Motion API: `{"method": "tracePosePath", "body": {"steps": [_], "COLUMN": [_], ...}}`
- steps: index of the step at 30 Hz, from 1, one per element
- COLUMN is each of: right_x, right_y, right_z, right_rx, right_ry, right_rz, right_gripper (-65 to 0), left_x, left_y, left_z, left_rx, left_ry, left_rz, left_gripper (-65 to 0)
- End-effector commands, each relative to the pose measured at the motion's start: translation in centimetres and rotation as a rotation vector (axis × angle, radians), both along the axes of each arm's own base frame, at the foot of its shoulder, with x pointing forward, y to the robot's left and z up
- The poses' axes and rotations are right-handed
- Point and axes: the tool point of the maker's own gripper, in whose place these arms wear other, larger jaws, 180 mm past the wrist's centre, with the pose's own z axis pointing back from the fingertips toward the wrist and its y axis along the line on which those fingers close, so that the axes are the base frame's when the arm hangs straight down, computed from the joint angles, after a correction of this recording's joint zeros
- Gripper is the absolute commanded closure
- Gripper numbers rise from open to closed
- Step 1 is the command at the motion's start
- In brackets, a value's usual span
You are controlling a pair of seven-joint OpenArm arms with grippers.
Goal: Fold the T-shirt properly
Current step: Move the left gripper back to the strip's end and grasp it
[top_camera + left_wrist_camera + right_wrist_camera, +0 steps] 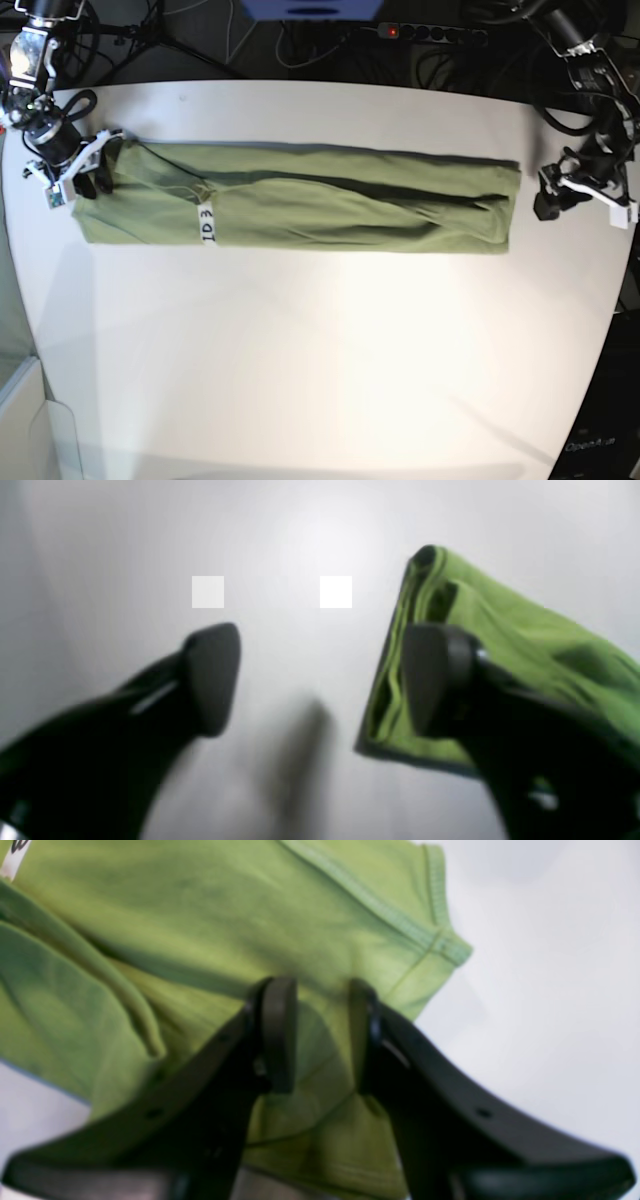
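The green T-shirt [320, 200] lies on the white table [300, 350] as a long narrow strip folded lengthwise, with a white label [207, 222] near its left end. My right gripper [90, 180] is at that left end. In the right wrist view its jaws [320, 1035] stand a narrow gap apart over the shirt's hem [200, 915], with fabric showing between them. My left gripper [548, 205] is just off the strip's right end. In the left wrist view it [325, 680] is wide open and empty, with the shirt's layered edge [500, 640] beside one finger.
A power strip [430, 32], cables and a blue box [310, 8] lie beyond the table's far edge. The table's curved right edge [610, 300] runs close to my left arm.
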Motion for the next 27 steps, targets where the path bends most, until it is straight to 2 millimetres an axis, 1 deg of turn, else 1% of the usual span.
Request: {"method": "tracePosePath", "body": {"steps": [1,3,4,9,12,14,17,20,22,25,26,27], "right_x": [0.9,0.9,0.9,0.9,0.9,0.9,1.0,1.0,1.0,1.0,1.0,1.0], "right_y": [-0.6,-0.6,-0.6,-0.6,-0.6,-0.6,-0.6,-0.6,-0.6,-0.6,-0.6,-0.6], "right_z": [1.3,1.3,1.3,1.3,1.3,1.3,1.4,1.4,1.4,1.4,1.4,1.4], "right_rx": [-0.008,-0.008,-0.008,-0.008,-0.008,-0.008,-0.008,-0.008,-0.008,-0.008,-0.008,-0.008], "right_ry": [-0.046,-0.048,-0.048,-0.048,-0.048,-0.048,-0.049,-0.049,-0.049,-0.049,-0.049,-0.049], "right_rz": [-0.001,-0.001,-0.001,-0.001,-0.001,-0.001,-0.001,-0.001,-0.001,-0.001,-0.001,-0.001], "right_gripper": [-18.7,-18.7,-18.7,-18.7,-18.7,-18.7,-18.7,-18.7,-18.7,-18.7,-18.7,-18.7], "left_x": [1.5,2.0,2.2,2.9,3.2,3.7,3.9,3.4,3.2,3.0,2.9,2.9], "left_y": [-0.4,-1.8,-2.4,-4.5,-5.2,-5.7,-6.2,-6.2,-6.3,-6.3,-6.4,-6.4], "left_z": [1.7,1.7,1.6,1.3,1.1,1.3,-0.3,-1.7,-2.2,-2.5,-2.5,-2.6], "left_rx": [-0.002,-0.025,-0.032,-0.04,-0.046,-0.049,-0.091,-0.125,-0.138,-0.14,-0.14,-0.141], "left_ry": [-0.067,-0.076,-0.075,-0.066,-0.065,-0.069,-0.029,0.006,0.016,0.027,0.031,0.032], "left_rz": [-0.028,-0.071,-0.09,-0.153,-0.17,-0.184,-0.183,-0.17,-0.164,-0.167,-0.169,-0.168], "left_gripper": [-59.3,-64.4,-65.0,-65.0,-65.0,-65.0,-65.0,-65.0,-65.0,-65.0,-63.4,-59.6]}}
